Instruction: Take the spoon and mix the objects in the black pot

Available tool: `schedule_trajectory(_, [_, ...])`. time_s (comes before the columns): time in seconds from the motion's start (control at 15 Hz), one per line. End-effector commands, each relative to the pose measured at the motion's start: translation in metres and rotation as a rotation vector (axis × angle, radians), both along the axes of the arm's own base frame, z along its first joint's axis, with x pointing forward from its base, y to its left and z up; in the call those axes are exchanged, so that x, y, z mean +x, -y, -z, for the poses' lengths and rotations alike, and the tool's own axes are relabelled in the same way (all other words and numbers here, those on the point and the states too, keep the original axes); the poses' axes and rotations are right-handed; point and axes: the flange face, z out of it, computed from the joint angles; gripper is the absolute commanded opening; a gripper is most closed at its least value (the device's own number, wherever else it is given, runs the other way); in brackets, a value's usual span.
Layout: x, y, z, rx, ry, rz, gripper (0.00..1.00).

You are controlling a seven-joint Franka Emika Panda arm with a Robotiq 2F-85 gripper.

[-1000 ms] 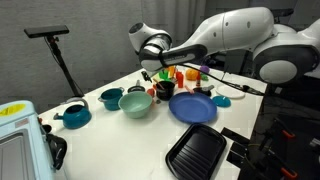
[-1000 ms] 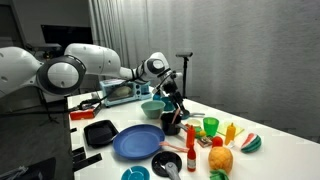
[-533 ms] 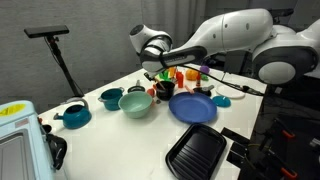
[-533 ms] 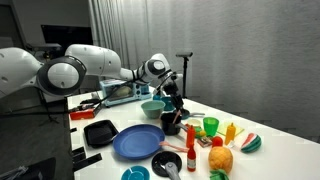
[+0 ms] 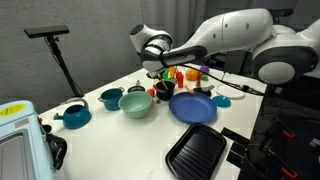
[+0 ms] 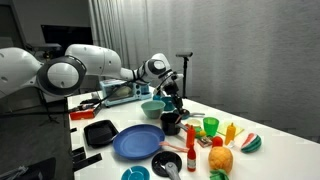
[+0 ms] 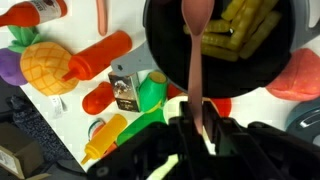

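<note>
Item: claw [image 7: 198,120], closed on the handle of the spoon [image 7: 196,55]; the pink spoon runs straight up from between the fingers in the wrist view, its bowl end over the inside of the black pot [image 7: 165,40].

Item: the black pot, round and low-walled, at the top of the wrist view; yellow-green pieces [image 7: 245,25] lie in its right half, just beside the spoon; whether the spoon tip touches them cannot be told.

Position on the desk [image 5: 130,135]: in both exterior views the pot [image 5: 163,89] [image 6: 171,124] sits directly under the claw [image 5: 158,74] [image 6: 173,102], between the green bowl [image 5: 136,104] and the blue plate [image 5: 193,108], close to both.

Neighbouring items, wrist view: toy pineapple [image 7: 45,68] and an orange-red squeeze bottle [image 7: 100,57] to the left of the pot; a small labelled box [image 7: 125,88] just below the pot's rim.

Further items, in an exterior view: two teal pots [image 5: 110,98] [image 5: 73,115] beyond the green bowl; black ridged tray [image 5: 197,152] near the desk edge, apart from the plate.
</note>
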Motion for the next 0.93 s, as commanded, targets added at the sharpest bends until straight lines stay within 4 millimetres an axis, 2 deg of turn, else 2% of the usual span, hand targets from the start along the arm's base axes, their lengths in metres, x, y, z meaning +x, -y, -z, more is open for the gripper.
schedule_trajectory(0.0, [0.0,0.001,-0.008,0.024,-0.004,0.022,0.04])
schedule_trajectory(0.27, [0.0,-0.014,-0.025,0.144,-0.007,-0.038,0.04])
schedule_trajectory(0.6, [0.002,-0.039,-0.05,0.248,-0.002,-0.217,0.04])
schedule_trajectory(0.87, [0.005,-0.038,-0.055,0.188,0.016,-0.285,0.04])
